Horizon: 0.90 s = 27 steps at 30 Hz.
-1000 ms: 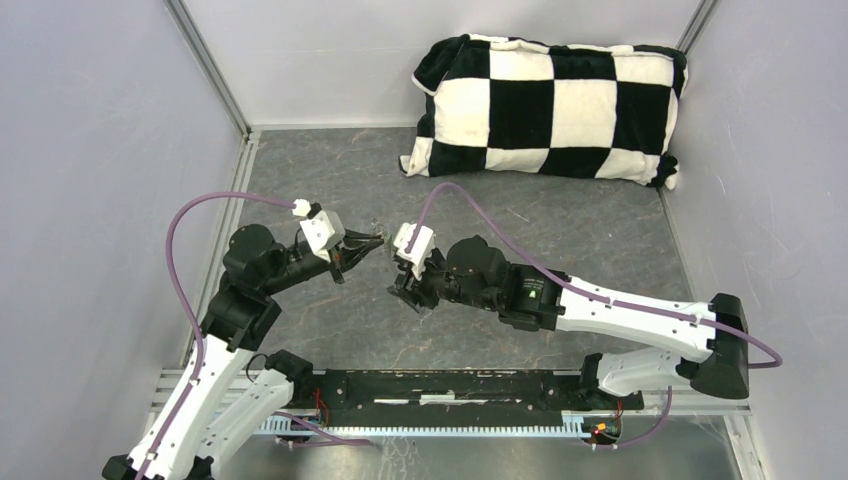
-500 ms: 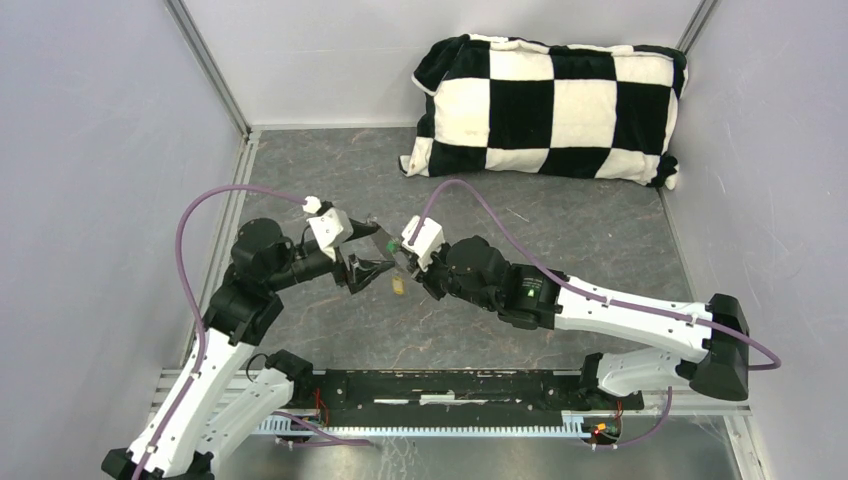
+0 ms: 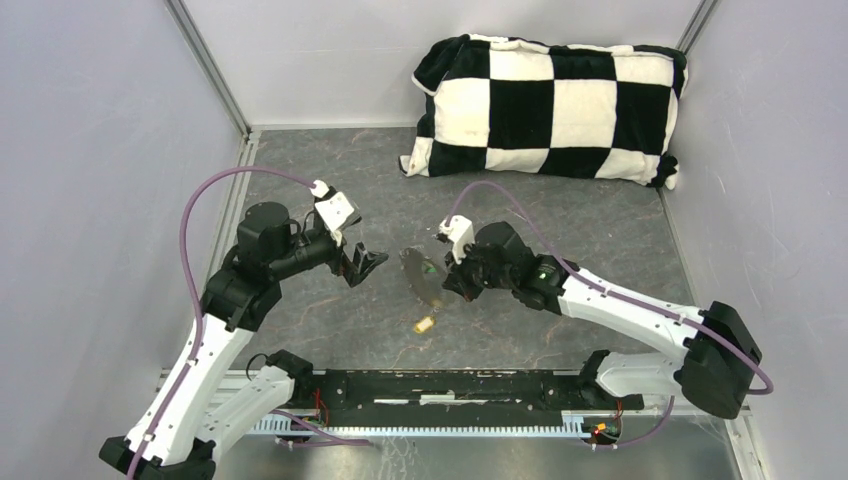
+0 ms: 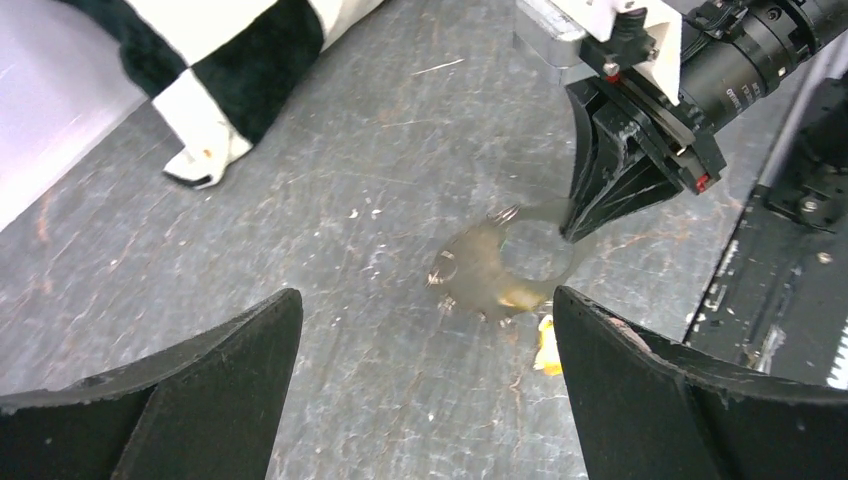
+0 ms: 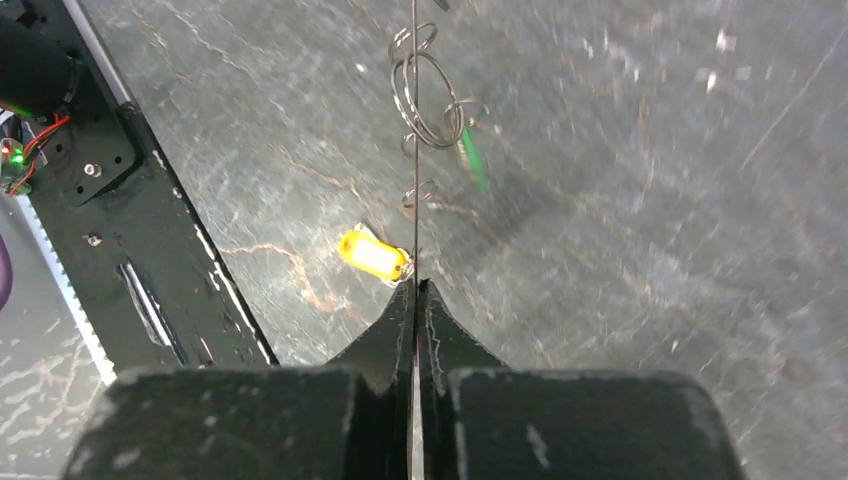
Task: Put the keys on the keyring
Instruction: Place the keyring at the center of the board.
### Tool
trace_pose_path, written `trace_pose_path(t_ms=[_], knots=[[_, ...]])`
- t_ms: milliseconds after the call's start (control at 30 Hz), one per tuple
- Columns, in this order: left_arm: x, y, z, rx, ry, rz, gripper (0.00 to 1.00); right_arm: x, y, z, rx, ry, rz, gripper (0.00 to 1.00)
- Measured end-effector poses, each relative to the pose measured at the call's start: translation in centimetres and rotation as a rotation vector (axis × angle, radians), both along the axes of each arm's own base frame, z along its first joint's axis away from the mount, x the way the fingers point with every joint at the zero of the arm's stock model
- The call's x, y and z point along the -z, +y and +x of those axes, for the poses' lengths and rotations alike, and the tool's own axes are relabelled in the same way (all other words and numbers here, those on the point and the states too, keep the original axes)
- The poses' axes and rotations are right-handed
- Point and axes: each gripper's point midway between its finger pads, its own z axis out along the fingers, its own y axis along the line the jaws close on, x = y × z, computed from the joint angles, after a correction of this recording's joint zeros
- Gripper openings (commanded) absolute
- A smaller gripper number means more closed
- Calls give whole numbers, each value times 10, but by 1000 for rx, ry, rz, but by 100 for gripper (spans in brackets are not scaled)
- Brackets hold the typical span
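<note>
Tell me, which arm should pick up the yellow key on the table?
Left. The left gripper is open and empty, so it looks free to fetch the yellow key. The right gripper is shut on the keyring, so it is busy.

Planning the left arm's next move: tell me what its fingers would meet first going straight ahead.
Likely the keyring, held in the right fingers just ahead; depth is unclear, so not certain.

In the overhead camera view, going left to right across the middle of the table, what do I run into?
left gripper → keyring → right gripper
</note>
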Motion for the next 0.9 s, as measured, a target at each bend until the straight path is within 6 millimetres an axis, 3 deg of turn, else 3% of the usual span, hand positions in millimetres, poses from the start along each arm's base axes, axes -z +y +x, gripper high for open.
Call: trace_pose_path(t_ms=[133,233,400,633,900], knots=[[1,9,12,-67,7,44,100,26,-19,7,37,138,39,0],[13,18,18,-118,30,93,100,33,-19,12,31,213,92,0],[19,33,28,-214,29,141,100,48,-16,32,40,310,155,14],[47,56,43,-341,95,261,100,79,-30,62,108,389,171,18],[79,76,51,-414,146,348,100,100,-39,68,131,426,150,52]])
